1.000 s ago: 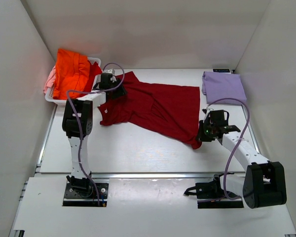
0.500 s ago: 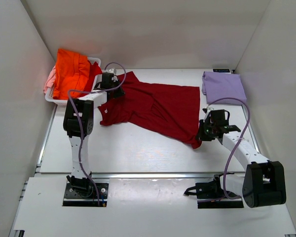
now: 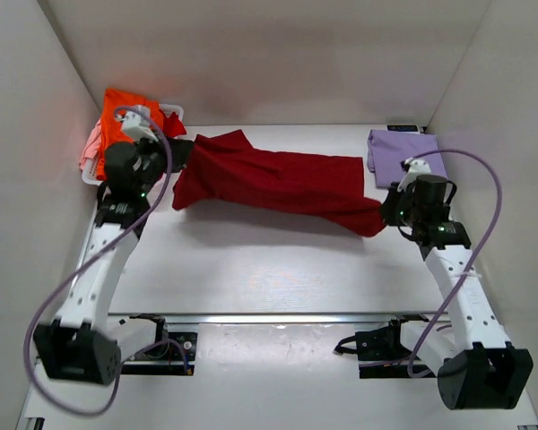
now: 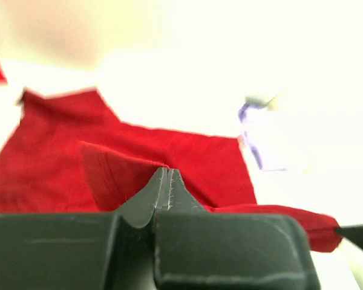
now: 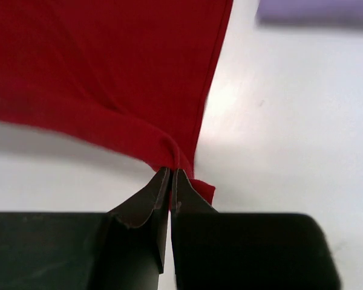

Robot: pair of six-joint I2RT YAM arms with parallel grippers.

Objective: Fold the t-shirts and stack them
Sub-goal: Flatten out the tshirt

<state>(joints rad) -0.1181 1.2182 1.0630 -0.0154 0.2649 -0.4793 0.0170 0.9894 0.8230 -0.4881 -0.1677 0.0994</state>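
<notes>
Step in hand: spreading the dark red t-shirt (image 3: 278,179) ahead of its first fold. The left tool (image 4: 167,172) is pinched tight on cloth at the basket-side end and the right tool (image 5: 170,172) is pinched tight on the opposite corner, with the shirt strung between them across mid-bench, possibly partly lifted (top view too coarse to confirm). Next move, as I judge it: lift both ends higher so the cloth hangs spread between them. White bench (image 3: 251,260), white walls on three sides; lavender t-shirt (image 3: 406,157) lies folded far right, orange t-shirt (image 3: 117,103) heaped in the white basket (image 3: 175,111) far left.

Bright even light; washed-out, blurry left-wrist view
</notes>
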